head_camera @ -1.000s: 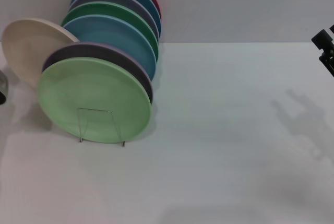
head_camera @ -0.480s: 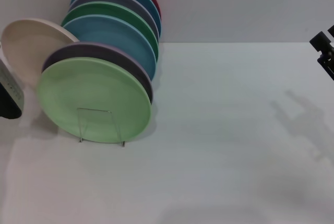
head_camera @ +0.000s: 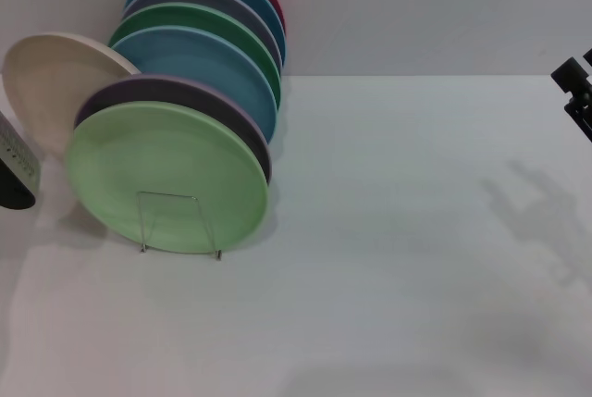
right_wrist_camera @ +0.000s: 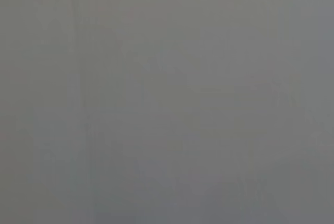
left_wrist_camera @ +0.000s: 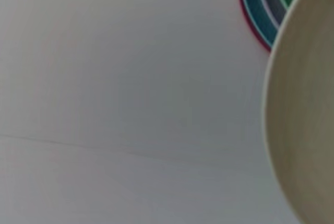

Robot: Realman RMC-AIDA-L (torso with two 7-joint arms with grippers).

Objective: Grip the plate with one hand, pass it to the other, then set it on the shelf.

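The pale green plate [head_camera: 166, 170] stands upright at the front of a row of plates, leaning back on a lilac plate [head_camera: 176, 90]. The thin wire shelf [head_camera: 166, 194] shows its squared loop in front of the green plate's lower part. My left gripper [head_camera: 14, 175] pokes in at the far left edge, beside a cream plate [head_camera: 51, 73] and apart from the green plate. My right gripper [head_camera: 578, 92] is at the far right edge, far from the plates. The right wrist view shows only blank grey.
Behind the lilac plate stand blue, dark green, grey, teal and red plates [head_camera: 213, 18] against the wall. The cream plate [left_wrist_camera: 308, 109] fills one side of the left wrist view, with the row's rims [left_wrist_camera: 261, 4] beyond it. The white table [head_camera: 398, 230] stretches right.
My left gripper has come into view at the left edge beside the cream plate, then eased back slightly. The right gripper and the plates have not moved.
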